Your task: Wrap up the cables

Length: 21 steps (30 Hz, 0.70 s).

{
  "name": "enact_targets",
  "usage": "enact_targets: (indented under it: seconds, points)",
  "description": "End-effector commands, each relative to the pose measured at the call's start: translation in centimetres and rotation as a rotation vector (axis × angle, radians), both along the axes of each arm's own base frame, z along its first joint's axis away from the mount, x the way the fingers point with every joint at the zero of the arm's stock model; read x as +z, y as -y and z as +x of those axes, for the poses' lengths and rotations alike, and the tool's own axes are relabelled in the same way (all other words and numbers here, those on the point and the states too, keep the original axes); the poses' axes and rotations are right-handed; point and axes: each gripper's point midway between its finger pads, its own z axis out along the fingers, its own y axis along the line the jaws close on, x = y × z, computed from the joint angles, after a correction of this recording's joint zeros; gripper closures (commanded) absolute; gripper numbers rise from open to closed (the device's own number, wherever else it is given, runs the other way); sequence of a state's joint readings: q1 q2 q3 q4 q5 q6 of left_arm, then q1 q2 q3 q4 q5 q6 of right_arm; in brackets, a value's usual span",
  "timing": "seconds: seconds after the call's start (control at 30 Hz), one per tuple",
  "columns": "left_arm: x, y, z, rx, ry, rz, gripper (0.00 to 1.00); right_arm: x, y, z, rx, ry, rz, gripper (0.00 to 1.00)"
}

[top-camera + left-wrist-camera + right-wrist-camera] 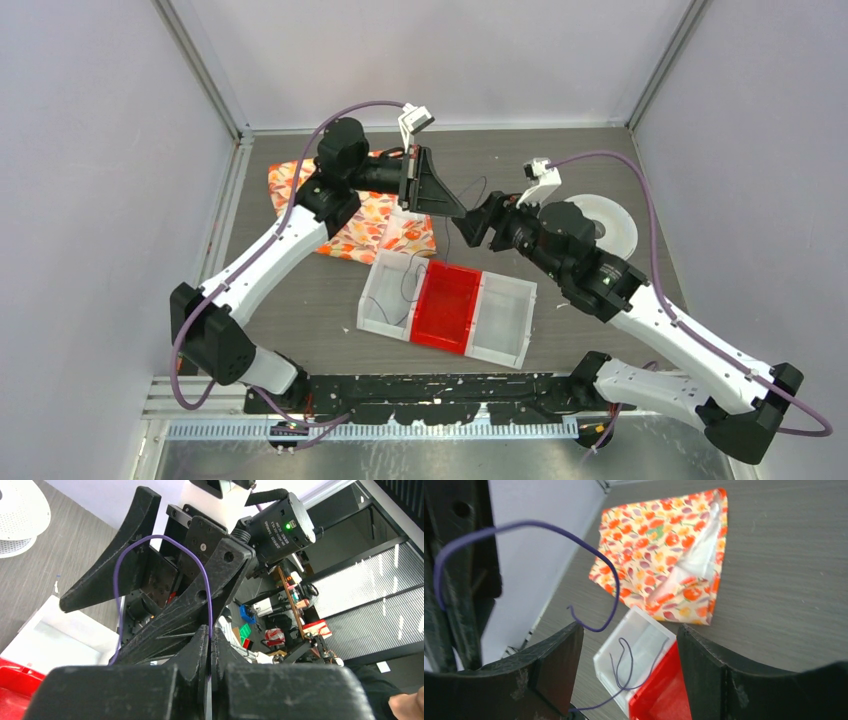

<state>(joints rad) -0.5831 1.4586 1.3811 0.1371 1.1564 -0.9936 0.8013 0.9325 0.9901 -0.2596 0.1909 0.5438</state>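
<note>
One cable shows, hair-thin and dark purple-blue. Nearest the arm bases, one tray (505, 322) with three bays sits on the counter (300, 290): a clear bay on each side of a red middle one. Part of the cable (623, 665) lies in loose loops in the left clear bay.

Just beyond the tray, the two hands meet above the counter. The left hand (210, 635) is pinched tight on the same cable (161, 536), which arches up in a loop in front of the right hand (628, 632). That hand is spread wide, with nothing gripped.

Farther back, one flowered cloth (375, 215) lies partly hidden under the left arm. One white round disc (612, 225) lies behind the right arm.
</note>
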Motion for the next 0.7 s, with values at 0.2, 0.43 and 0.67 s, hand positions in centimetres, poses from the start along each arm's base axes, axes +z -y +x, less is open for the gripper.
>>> enact_targets:
  seconds: [0.2,0.43,0.67]
  points:
    - [1.7,-0.2,-0.7,-0.051,0.037,-0.057,1.0,6.2,-1.5,1.4,-0.012,0.153,0.25,0.36]
    - [1.6,-0.2,-0.7,-0.056,0.033,-0.056,1.0,6.1,-1.2,1.5,-0.032,0.143,0.265,0.5]
    - [1.5,-0.3,-0.7,-0.054,0.034,-0.058,1.0,5.3,0.0,1.4,-0.081,0.121,0.238,0.94]
